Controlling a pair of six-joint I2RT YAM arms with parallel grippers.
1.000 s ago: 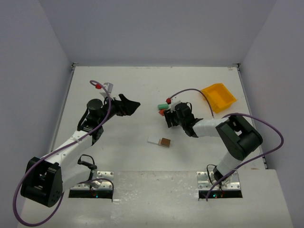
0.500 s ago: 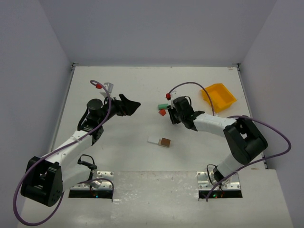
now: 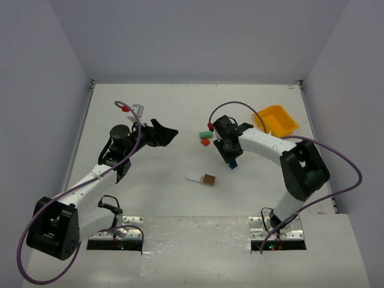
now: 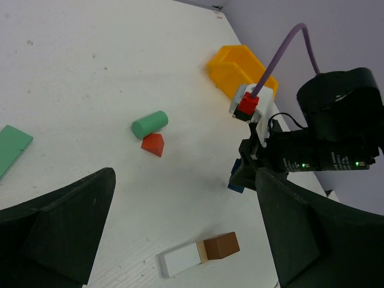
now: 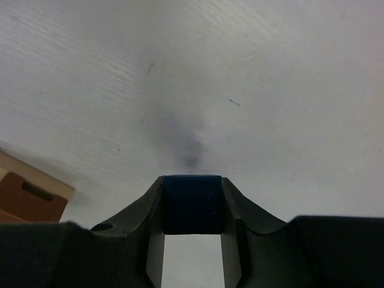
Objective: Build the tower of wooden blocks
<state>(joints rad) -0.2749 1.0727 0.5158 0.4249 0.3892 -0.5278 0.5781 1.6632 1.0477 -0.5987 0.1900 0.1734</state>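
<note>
Pinched between the two fingers of the right claw (image 3: 231,159), the blue block (image 5: 192,204) sits square in the grip. A soft shadow on the counter (image 3: 168,108) beyond it suggests it hangs clear of the surface, though the height cannot be read.

From this block, the brown block (image 3: 209,180) lies at about 8 o'clock in the top view, near but apart. In the right wrist view only its corner shows at the 8 o'clock edge. It lies end to end against a white block (image 3: 195,177), and the pair's long axis runs roughly 9 to 3, brown at the 3 o'clock end, the end closer to the claw. If blue goes on brown, as seems likely, the carry is a short slide toward 8 o'clock followed by a careful lowering. The claw would probably need to line the block up with that axis first.

At 11 o'clock from the blue block rest the red block (image 3: 205,142) and the green cylinder (image 3: 206,133), side by side and clear of the path.

Farther out, at 9 o'clock, the left claw (image 3: 170,134) hovers with its fingers spread wide and nothing in them, well apart from every block. The right arm is plainly the nearer.
</note>
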